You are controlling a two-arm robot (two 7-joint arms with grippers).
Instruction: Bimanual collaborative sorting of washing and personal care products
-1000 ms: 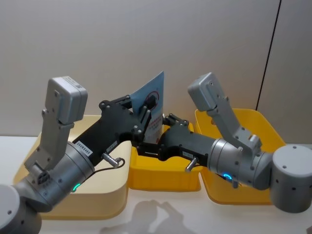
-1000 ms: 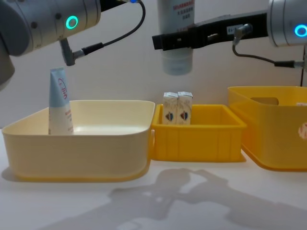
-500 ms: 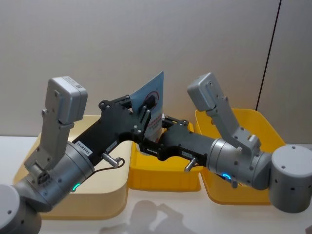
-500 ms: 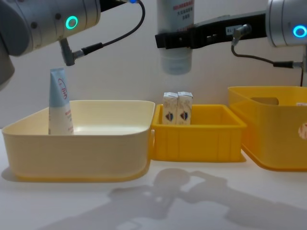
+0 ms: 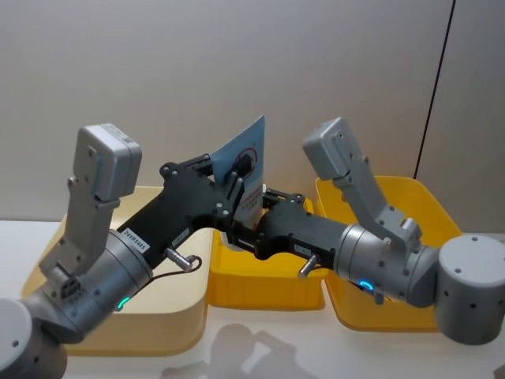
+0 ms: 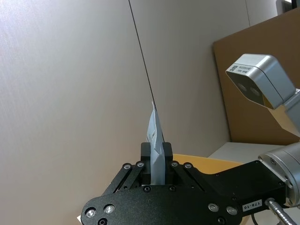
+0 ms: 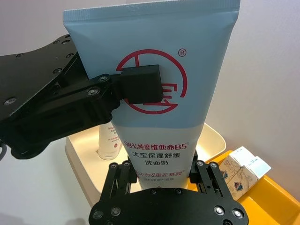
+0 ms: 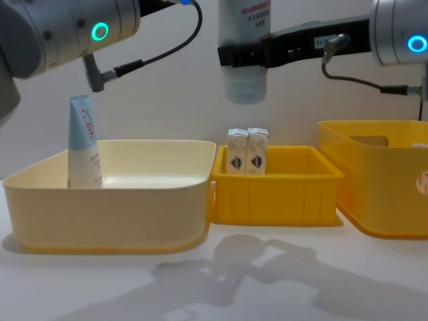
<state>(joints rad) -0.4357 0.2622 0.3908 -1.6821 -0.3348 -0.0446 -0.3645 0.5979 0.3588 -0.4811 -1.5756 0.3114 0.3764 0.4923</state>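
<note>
A pale-blue-and-white squeeze tube (image 7: 152, 89) hangs in the air above the middle of the table, crimped end up and cap down, over the seam between the cream bin (image 8: 107, 200) and the small yellow bin (image 8: 277, 184) — held there, I judge, because it is being passed from one arm to the other. The left gripper (image 5: 237, 180) reaches in from the left and pinches the tube's upper half, one finger pressed flat on the red emblem; the right gripper (image 7: 161, 180) comes from the right with its fingers standing at either side of the tube's lower white part, close against it, though whether they have already clamped it I cannot tell. Two holds at different heights would let one arm let go without the tube dropping. Count of tubes: two — the one aloft and a second tube (image 8: 83, 142) standing upright, cap down, against the far-left wall of the cream bin, apparently its sorted place. Cartons: two small white cartons (image 8: 248, 152) side by side, touching, upright at the far-left corner of the small yellow bin. Bins: three, the third a taller yellow bin (image 8: 374, 184) on the right; a round pale mark shows on its side, too small to name.
</note>
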